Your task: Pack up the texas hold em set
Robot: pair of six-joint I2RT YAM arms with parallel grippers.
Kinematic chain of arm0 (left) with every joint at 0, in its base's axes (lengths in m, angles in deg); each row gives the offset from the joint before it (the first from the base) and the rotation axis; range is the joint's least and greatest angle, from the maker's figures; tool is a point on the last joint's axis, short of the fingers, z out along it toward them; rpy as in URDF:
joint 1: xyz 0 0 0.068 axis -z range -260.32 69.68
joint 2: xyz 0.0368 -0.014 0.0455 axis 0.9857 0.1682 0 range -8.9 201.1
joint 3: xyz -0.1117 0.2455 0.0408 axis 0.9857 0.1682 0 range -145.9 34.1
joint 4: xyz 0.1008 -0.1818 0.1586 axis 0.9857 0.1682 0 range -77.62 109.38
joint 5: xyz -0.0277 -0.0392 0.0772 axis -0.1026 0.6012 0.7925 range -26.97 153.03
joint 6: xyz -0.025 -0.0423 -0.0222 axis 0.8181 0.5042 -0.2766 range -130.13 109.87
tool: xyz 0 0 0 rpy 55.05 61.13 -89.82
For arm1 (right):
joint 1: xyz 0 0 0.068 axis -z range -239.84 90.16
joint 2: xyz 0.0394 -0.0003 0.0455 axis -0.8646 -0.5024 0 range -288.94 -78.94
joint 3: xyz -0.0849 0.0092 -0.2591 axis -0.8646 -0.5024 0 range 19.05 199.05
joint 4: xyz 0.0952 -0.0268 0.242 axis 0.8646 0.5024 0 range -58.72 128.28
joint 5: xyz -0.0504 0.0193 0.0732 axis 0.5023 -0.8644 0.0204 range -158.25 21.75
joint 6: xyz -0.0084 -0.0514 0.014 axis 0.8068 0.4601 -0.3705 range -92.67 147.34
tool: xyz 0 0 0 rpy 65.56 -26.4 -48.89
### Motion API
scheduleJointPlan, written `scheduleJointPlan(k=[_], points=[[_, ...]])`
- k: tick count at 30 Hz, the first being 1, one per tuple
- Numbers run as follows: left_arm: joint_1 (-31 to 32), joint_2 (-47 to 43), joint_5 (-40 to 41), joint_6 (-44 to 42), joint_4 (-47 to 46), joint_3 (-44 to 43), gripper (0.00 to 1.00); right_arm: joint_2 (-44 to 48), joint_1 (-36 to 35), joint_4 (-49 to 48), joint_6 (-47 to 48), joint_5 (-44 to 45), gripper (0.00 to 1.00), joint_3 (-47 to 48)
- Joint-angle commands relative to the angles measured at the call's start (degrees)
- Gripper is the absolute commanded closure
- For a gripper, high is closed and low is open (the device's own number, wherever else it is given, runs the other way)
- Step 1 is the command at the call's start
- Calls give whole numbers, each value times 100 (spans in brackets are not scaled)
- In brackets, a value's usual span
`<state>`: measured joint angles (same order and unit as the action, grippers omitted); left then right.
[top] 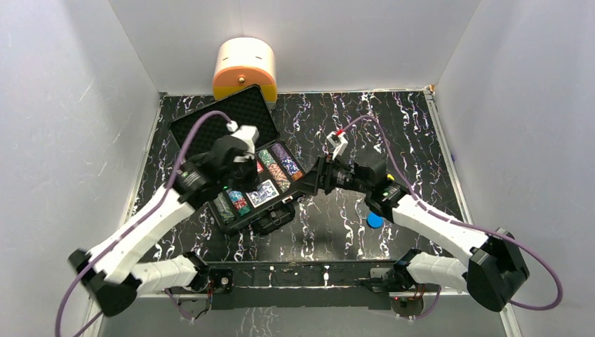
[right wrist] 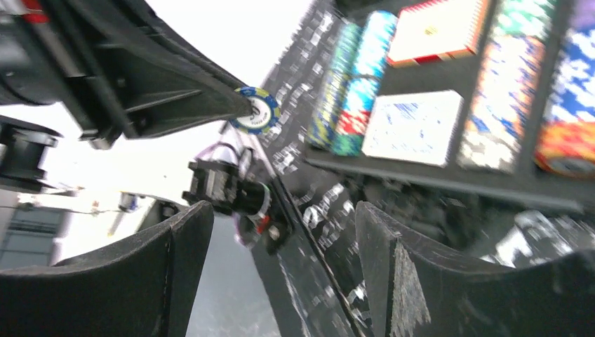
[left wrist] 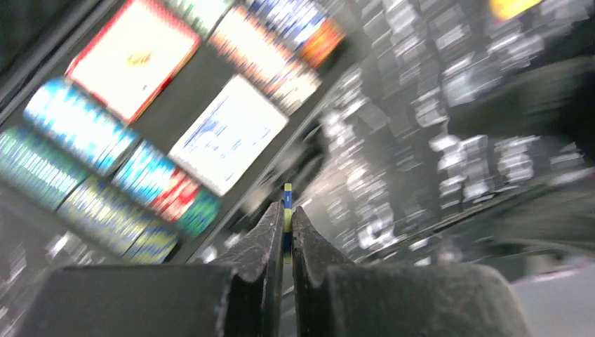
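Two arms met over the open black briefcase [top: 235, 225], which lay toward ten o'clock on the marbled table [top: 400, 126], its foam-lined lid [top: 235, 109] leaning back toward eleven. Rows of multicoloured poker chips [top: 281, 167] filled the tray. Among them lay a red card deck [left wrist: 133, 60] and, just beside it at five o'clock in the left wrist view, a blue card deck [left wrist: 228, 133].

Above the tray hung the left gripper [left wrist: 286, 214], its fingers pinched hard together on a single yellow-and-blue chip [right wrist: 257, 110] held edge-on, the chip's rim poking out past the fingertips. The left wrist view was blurred, so finer detail of the chip rows could not be read.

From three o'clock of the case the right gripper [right wrist: 284, 207] reached in toward its near right corner, its jaws spread wide with nothing between them.

One blue disc [top: 375, 220] lay on the table at four o'clock from the case, partly under the right forearm. At twelve o'clock, behind the lid, stood a cream-and-orange rounded container [top: 244, 67].
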<state>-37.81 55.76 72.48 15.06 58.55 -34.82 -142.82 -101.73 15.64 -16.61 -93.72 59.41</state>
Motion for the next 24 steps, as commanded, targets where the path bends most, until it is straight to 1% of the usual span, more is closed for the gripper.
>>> scheduleJointPlan(k=[1,3,7,8,11,13,17,20,24], points=[[17,-1097,-1252,523,-2666,468,100,-298,-410,-2525,-636,-27,19,51],[21,-1306,-1615,748,-3230,647,100,-476,-530,-3048,-737,-10,19,133],[21,-1455,-1809,959,-3515,687,100,-567,-557,-4074,-1056,74,22,125],[21,-1506,-1848,999,-3578,707,100,-569,-553,-4218,-1116,77,25,140],[21,-1629,-1939,1093,-3767,803,100,-620,-552,-4469,-1270,9,37,239],[21,-1692,-1939,1110,-3807,831,100,-681,-557,-4816,-1461,-76,42,221],[21,-1804,-1874,1083,-3854,912,100,-815,-557,-5093,-1744,-222,59,257],[22,-1846,-1835,1088,-3828,970,100,-864,-557,-5290,-1801,-128,76,227],[21,-1973,-1693,1091,-3838,1038,100,-927,-550,-5187,-1727,-142,100,246]])
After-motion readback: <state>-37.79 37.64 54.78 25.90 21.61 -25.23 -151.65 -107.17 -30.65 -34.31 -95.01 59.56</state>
